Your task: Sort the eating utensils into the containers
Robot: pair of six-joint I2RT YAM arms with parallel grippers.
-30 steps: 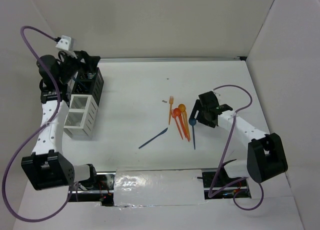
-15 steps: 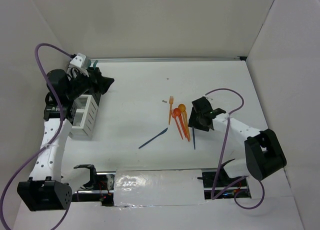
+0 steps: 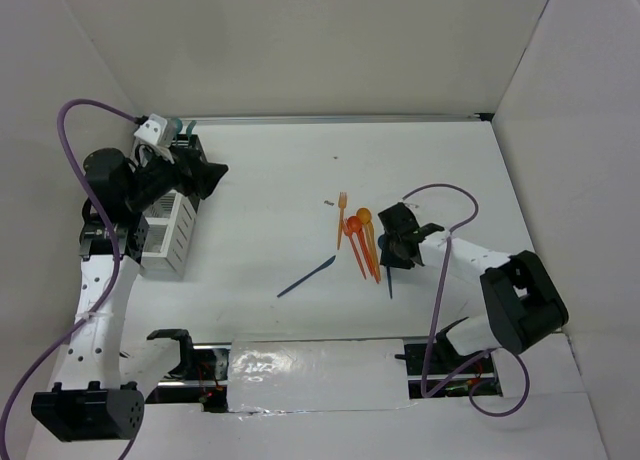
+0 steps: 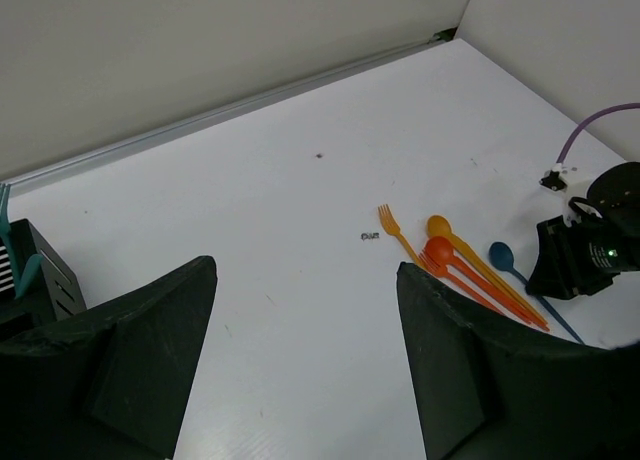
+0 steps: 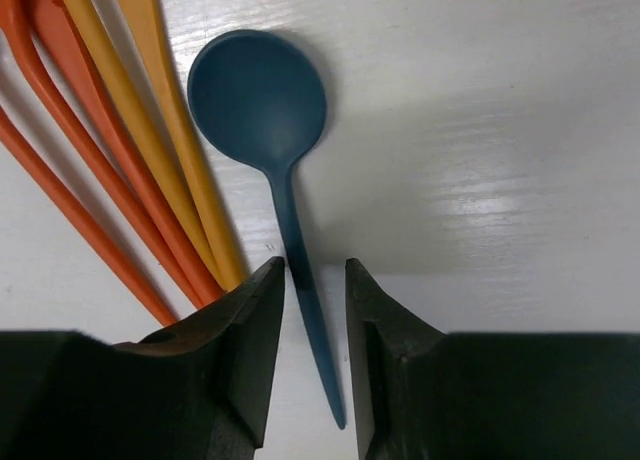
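White table (image 3: 260, 180) | right gripper (image 5: 313, 275) low, parted astride blue spoon (image 5: 258, 98) handle | left gripper (image 4: 305, 270) raised, released wide

Orange forks and spoons (image 3: 362, 242) are lying fanned together, handles pointing toward 5 o'clock. A dark blue spoon (image 5: 258, 100) is lying flat at their 3 o'clock, a dark blue knife (image 3: 307, 277) apart at 8 o'clock. A white slotted bin (image 3: 165, 235) is standing far out at 9 o'clock, with a black bin (image 4: 45, 275) at its 12 o'clock holding a teal utensil (image 4: 10, 230).
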